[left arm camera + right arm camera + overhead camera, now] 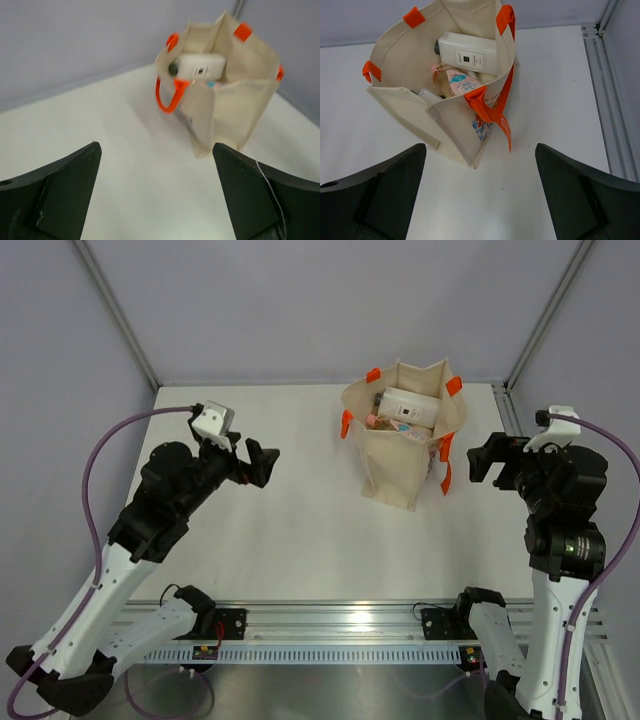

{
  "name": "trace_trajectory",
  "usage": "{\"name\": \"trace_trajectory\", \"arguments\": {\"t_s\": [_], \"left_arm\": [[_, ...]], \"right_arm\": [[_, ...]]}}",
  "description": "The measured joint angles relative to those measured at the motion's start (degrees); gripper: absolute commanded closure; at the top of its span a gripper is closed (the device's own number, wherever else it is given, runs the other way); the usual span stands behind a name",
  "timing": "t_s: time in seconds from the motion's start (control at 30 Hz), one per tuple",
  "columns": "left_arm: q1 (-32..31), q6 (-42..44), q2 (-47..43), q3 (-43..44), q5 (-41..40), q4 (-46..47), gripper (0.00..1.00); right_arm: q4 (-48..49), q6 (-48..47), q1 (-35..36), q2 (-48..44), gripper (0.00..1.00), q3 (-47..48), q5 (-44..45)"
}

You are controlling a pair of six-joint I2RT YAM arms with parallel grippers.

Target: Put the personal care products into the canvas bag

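Currently in one canvas bag (395,472): one cream bottle (410,407), one peach bottle (460,83); left gripper (258,464) and right gripper (484,462) spread, empty.

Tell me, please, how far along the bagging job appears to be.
Done: cream bottle and peach bottle lie inside the canvas bag; no product shows outside it. In hand: nothing; left claw and right claw hang open, empty. Left: seemingly nothing.

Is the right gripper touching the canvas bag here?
Apart. The top external view shows a strip of table between the open right gripper and the canvas bag.
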Motion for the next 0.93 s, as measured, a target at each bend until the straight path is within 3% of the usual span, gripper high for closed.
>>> {"name": "trace_trajectory", "arguments": {"t_s": [0.2, 0.4, 0.93], "left_arm": [[0.1, -3.3, -13.7, -11.4, -7.5, -11.6, 0.01], [0.1, -7.2, -24.4, -15.8, -12.0, -17.4, 0.01], [0.2, -12.3, -27.3, -16.2, -12.7, -23.6, 0.01]], "right_arm": [[0.3, 0.7, 0.0, -4.7, 0.01, -1.6, 6.3], [0.3, 1.1, 0.0, -6.5, 0.00, -3.3, 10.4], [3.0, 2.5, 0.0, -10.9, 0.01, -6.3, 13.2]]}}
